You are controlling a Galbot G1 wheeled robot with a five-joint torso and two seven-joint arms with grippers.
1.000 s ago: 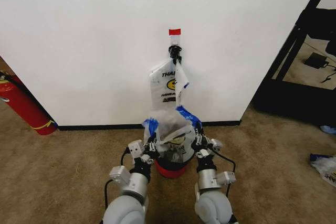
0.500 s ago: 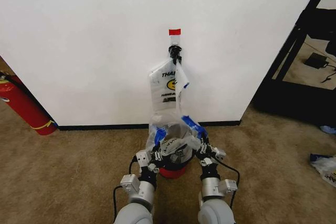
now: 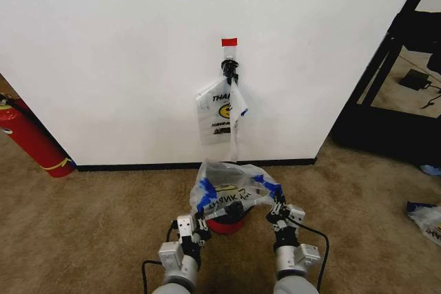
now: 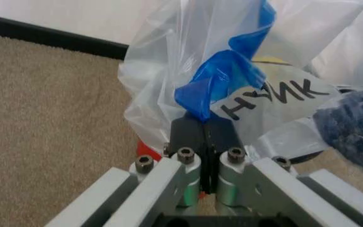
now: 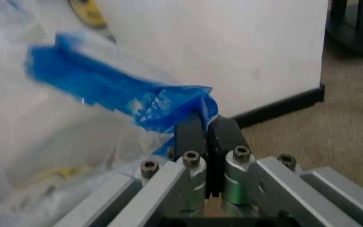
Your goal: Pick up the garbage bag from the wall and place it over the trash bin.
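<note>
Both arms have drawn back toward the robot, stretching the crinkly translucent garbage bag [image 3: 231, 187] wide over the round red trash bin [image 3: 224, 222] below the wall [image 3: 124, 53]. Left gripper [image 3: 200, 213] and right gripper [image 3: 278, 206] each pinch a blue handle tight.

Left end effector [image 3: 204, 213] and right end effector [image 3: 277, 204] (both clamped) held forward.
</note>
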